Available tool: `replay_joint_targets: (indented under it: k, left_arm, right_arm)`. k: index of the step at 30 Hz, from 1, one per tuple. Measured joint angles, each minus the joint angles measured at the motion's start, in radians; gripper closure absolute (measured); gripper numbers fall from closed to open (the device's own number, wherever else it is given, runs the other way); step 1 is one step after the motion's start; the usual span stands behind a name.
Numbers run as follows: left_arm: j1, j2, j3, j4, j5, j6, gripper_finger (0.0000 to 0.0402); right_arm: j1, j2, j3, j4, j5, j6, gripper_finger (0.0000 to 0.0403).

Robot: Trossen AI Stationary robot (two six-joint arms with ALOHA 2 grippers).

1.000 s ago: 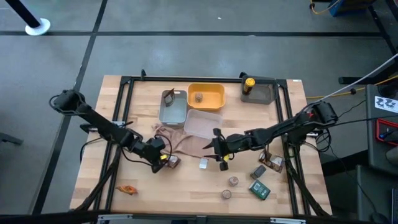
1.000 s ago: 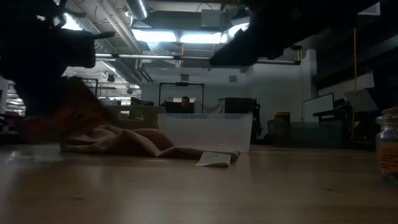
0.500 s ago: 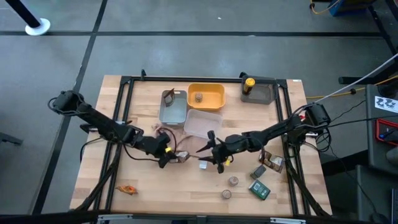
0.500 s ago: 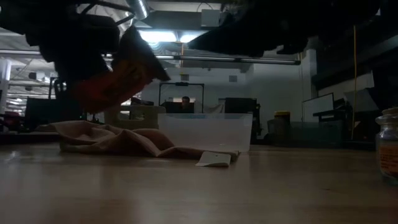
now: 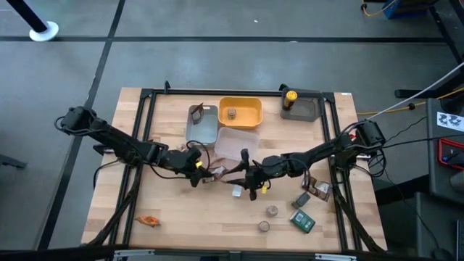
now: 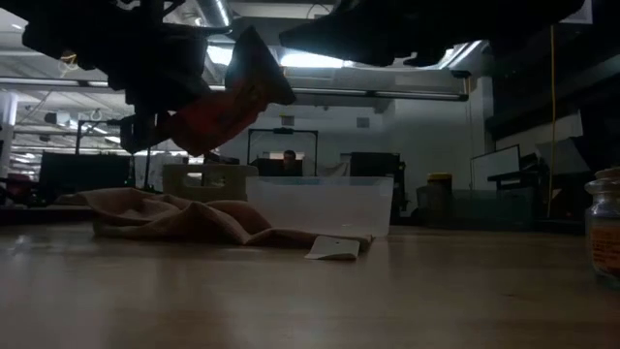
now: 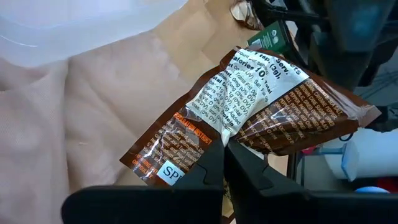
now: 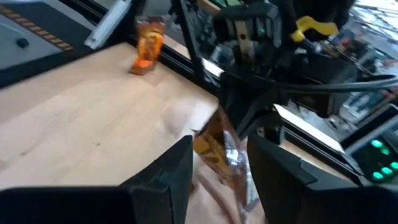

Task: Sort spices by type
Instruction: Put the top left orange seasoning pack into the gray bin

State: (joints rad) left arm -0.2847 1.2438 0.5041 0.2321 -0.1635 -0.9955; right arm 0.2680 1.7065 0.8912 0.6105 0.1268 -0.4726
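Two arms are at work near the table's middle. Your left pincer [image 5: 197, 171] is clamped on a brown packet [image 7: 249, 112], which since a second ago has come up off the table by its near left and travelled toward the centre; it now hangs clear over the beige cloth [image 5: 217, 168], as the low view confirms, with the packet [image 6: 225, 97] well above the cloth [image 6: 184, 218]. Your right pincer [image 5: 246, 176] has closed in from the right over the same second and now sits just beside the packet, its fingers [image 8: 168, 177] apart, with the packet's edge showing between them in the right wrist view. Judgement: this looks like a handover or a joint approach to the trays; it is not yet a completed sort, since the packet is in no tray. Remaining spices are untouched: an orange packet [image 5: 148, 220] near the front left, two tan jars [image 5: 272, 211] and green and grey boxes [image 5: 302, 221] at the front right, one jar in the yellow tray [image 5: 252, 109], and the yellow-capped bottle [image 5: 290, 97] at the grey tray at the far right. A small white packet [image 5: 237, 191] lies on the table below the right pincer. Risk noted: the two pincers are close; keep their paths separate.
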Motion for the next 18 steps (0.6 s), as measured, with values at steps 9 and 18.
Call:
replay_joint_targets:
  k: [9, 18]
  left_arm:
    - [0.001, 0.0, 0.0, -0.002, 0.002, -0.004, 0.0401]
    - [0.0, 0.0, 0.0, 0.052, 0.003, -0.013, 0.0401]
  right_arm:
    - [0.0, 0.0, 0.012, -0.047, 0.056, -0.007, 0.0249]
    - [-0.024, 0.035, 0.012, -0.039, 0.069, -0.006, 0.0249]
